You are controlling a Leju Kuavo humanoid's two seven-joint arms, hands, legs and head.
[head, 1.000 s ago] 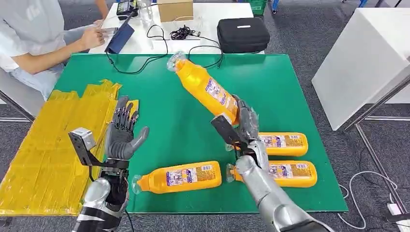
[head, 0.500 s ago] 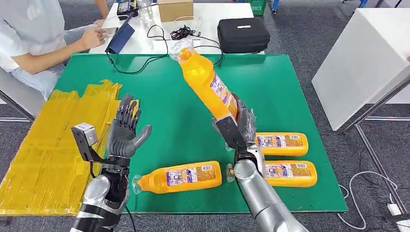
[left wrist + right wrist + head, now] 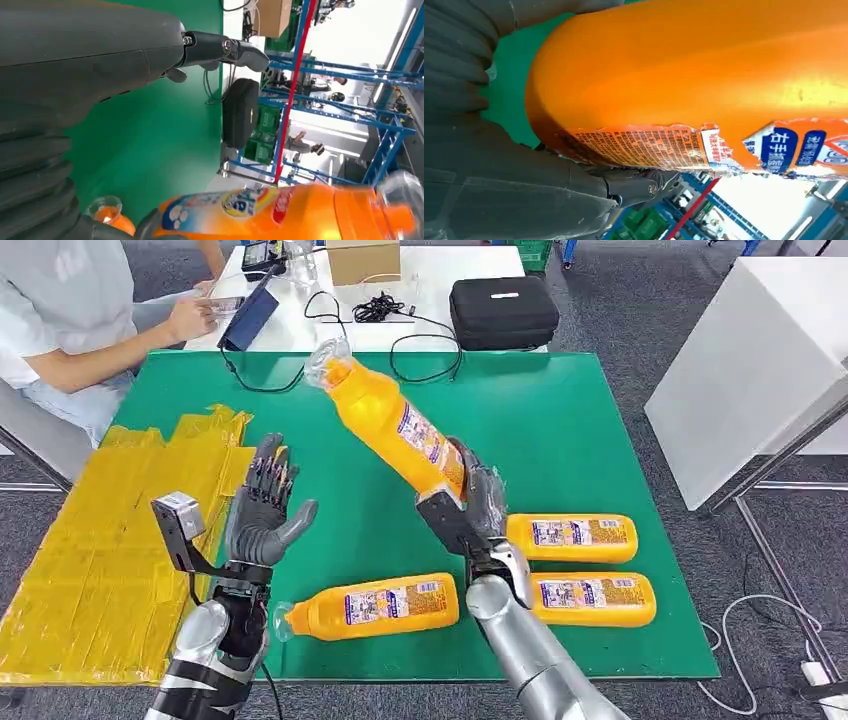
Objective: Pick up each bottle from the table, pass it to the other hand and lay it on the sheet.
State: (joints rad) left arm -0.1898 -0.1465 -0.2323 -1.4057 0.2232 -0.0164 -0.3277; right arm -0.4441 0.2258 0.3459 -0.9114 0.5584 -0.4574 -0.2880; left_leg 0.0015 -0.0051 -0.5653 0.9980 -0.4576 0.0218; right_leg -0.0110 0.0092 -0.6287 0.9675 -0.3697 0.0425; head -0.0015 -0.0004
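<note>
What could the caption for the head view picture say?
Robot's right hand lifts an orange bottle toward its open left hand above the green table.

Beyond the green tabletop (image 3: pixel 560 420) stands a white table (image 3: pixel 430 280) carrying a black zipped case (image 3: pixel 502 310), a cardboard box (image 3: pixel 362 260), a coil of black cable (image 3: pixel 378 307) and a dark tablet (image 3: pixel 248 318). A person (image 3: pixel 70 330) in a light shirt sits at its left end. A white cabinet (image 3: pixel 750 370) stands to the right, over grey carpet (image 3: pixel 620 310)
</note>
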